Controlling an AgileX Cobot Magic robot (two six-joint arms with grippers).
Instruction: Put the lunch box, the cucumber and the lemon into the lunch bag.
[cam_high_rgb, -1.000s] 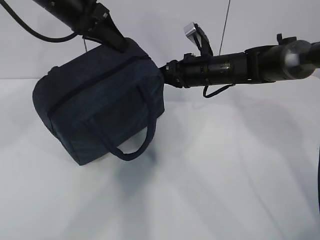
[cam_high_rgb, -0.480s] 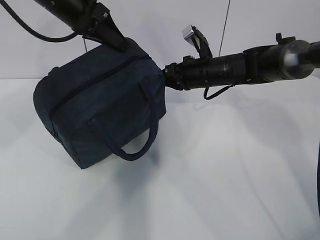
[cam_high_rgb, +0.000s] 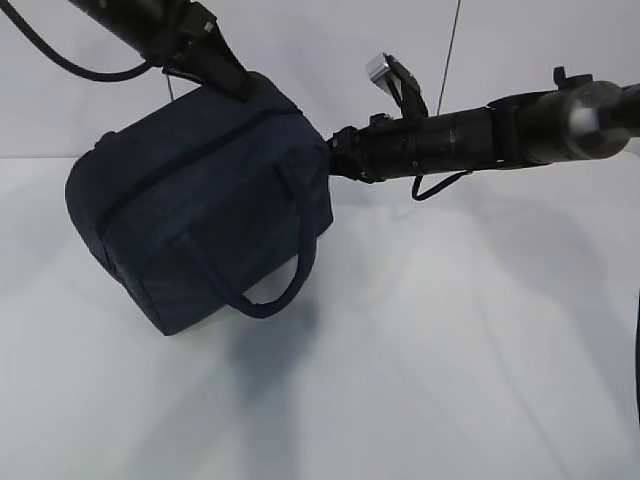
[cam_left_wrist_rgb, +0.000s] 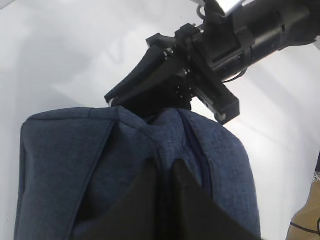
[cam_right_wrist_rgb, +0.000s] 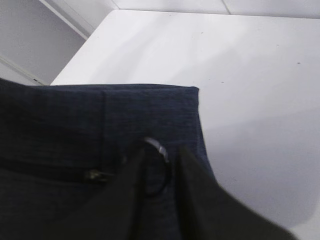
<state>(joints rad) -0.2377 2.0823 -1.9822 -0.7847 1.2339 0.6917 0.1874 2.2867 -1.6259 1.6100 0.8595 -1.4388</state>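
The dark navy lunch bag (cam_high_rgb: 200, 210) hangs tilted above the white table, its top zipper closed along the seam. My left gripper (cam_high_rgb: 238, 90) is shut on a fold of fabric at the bag's upper back edge; in the left wrist view its fingertips (cam_left_wrist_rgb: 162, 166) pinch the cloth (cam_left_wrist_rgb: 65, 165). My right gripper (cam_high_rgb: 328, 150) is at the bag's right end. In the right wrist view its jaws (cam_right_wrist_rgb: 160, 152) stand apart around the silver ring pull (cam_right_wrist_rgb: 157, 146), which lies loose against the bag (cam_right_wrist_rgb: 60, 120). The lunch box, cucumber and lemon are out of view.
The white table (cam_high_rgb: 450, 330) spreads below and to the right of the bag. A loop handle (cam_high_rgb: 270, 300) dangles from the bag's front. A thin cable (cam_high_rgb: 450, 50) runs down the back wall. The table's far edge (cam_right_wrist_rgb: 80, 47) shows in the right wrist view.
My right gripper's jaws have parted and let go of the ring pull. The bag has shifted only slightly. The left gripper keeps its hold.
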